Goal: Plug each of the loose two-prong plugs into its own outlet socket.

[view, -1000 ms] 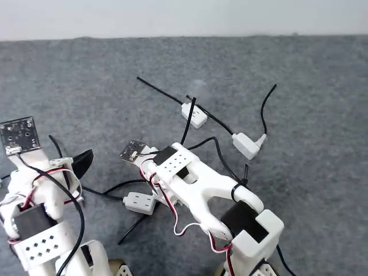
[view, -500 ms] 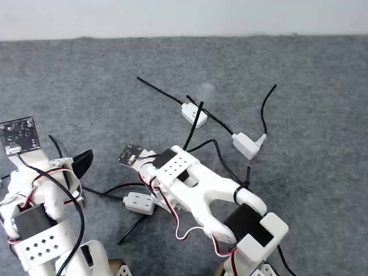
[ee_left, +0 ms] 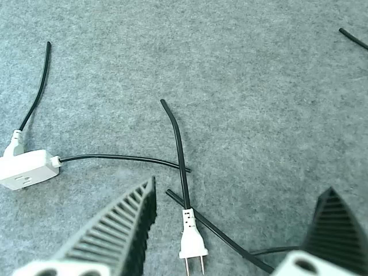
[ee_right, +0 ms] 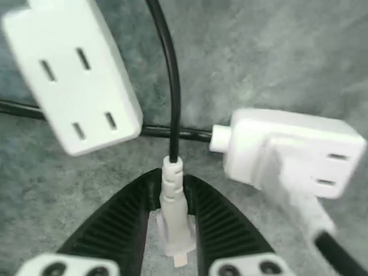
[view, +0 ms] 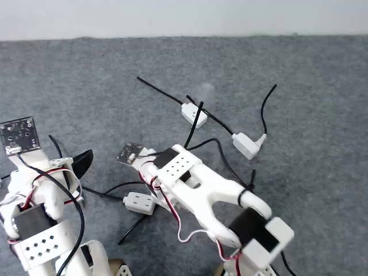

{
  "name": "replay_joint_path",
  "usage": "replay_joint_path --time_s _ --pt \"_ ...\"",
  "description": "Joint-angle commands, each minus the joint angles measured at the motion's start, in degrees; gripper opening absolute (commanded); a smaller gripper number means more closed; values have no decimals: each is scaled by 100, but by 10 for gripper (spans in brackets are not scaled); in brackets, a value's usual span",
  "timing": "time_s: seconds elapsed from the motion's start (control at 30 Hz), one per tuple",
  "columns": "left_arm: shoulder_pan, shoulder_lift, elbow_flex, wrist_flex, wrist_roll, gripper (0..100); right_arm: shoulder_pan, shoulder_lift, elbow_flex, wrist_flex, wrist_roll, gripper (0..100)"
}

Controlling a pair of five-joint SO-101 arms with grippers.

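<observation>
Your right gripper (ee_right: 172, 176) has its black ribbed jaws pinched on the moulded body of a white plug on a black cord (ee_right: 171, 210). The plug's long axis lies in line with the jaws. Its cord end points away from the wrist, and its prongs cannot be made out. The cord runs outward through the gap between two outlets. One is a white rectangular outlet block (ee_right: 75, 75), lying face up with two pairs of slots showing. The other is a white angled outlet block (ee_right: 287, 152) with one pair of slots visible. In that gap the held cord crosses a second black cord (ee_right: 194, 134), which enters the angled block.

Your left gripper (ee_left: 240, 187) has its jaws spread wide above the grey felt-like worktop (ee_left: 259, 69). Between them a loose white two-prong plug (ee_left: 192, 244) lies flat on the worktop. Its prongs point toward the wrist and its black cord leads straight away. A thin black cord (ee_left: 230, 244) crosses the plug's cord just behind the plug body; which lies on top cannot be told. A small white outlet block (ee_left: 23, 169) lies well apart from this plug, a cord at each end.
</observation>
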Motion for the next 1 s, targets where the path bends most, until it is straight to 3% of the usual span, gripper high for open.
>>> replay_joint_path --time_s 0.0,0.6,0.97 --pt "-26 -44 -48 -123 53 412 -66 -690 -141 233 114 9" --pt "0 -44 -40 -123 79 412 -31 -2343 -1020 1481 536 9" --pt "695 -53 -57 -88 62 412 -31 -3178 -1547 2123 730 9"
